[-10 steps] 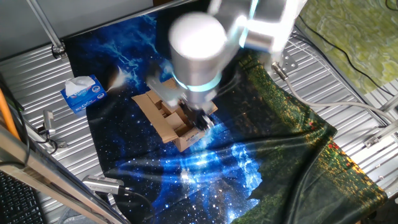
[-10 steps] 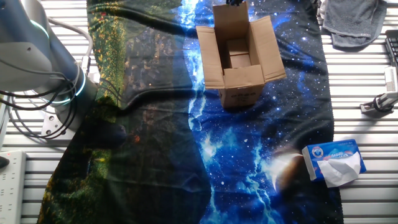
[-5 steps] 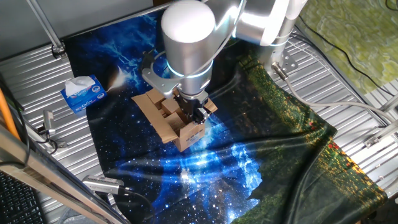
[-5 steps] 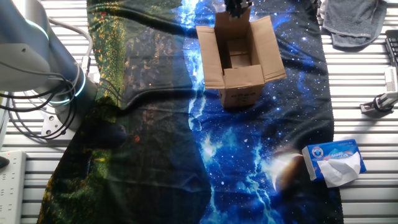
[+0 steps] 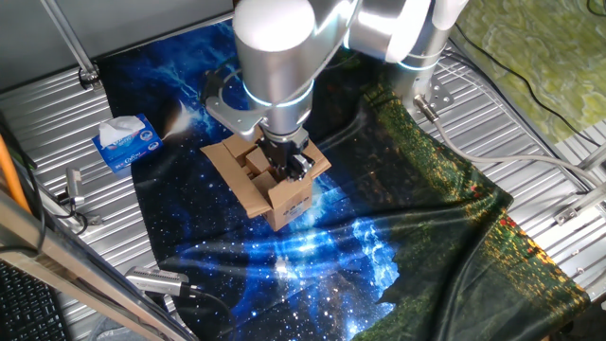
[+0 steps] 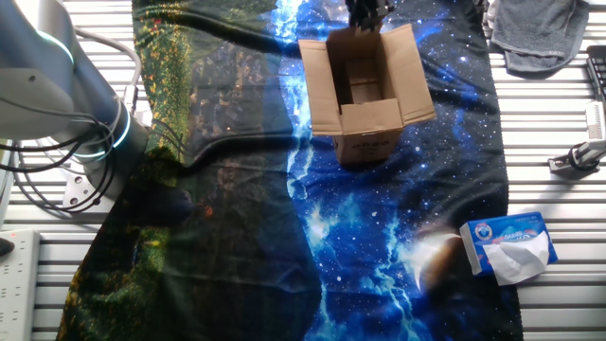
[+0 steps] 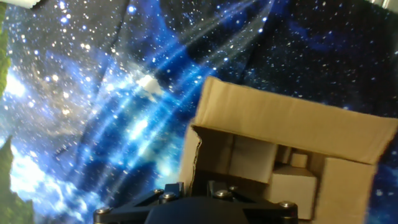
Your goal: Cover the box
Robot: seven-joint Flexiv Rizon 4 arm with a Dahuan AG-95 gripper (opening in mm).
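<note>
The brown cardboard box stands open on the starry blue cloth, its side flaps spread outward and smaller cartons visible inside. It also shows in one fixed view and in the hand view. My gripper is at the box's far flap, right above its top edge, and that flap leans a little inward. In one fixed view my gripper is low over the box's opening. The fingers look close together with nothing held. In the hand view my gripper shows only at the bottom edge, tips hidden.
A blue-and-white tissue box lies at the cloth's edge, also in one fixed view. A grey cloth lies on the slatted metal table. The robot's base and cables stand beside the dark part of the cloth.
My gripper has moved over the box onto its far flap. That flap now stands lower and leans inward. The box itself has not shifted.
</note>
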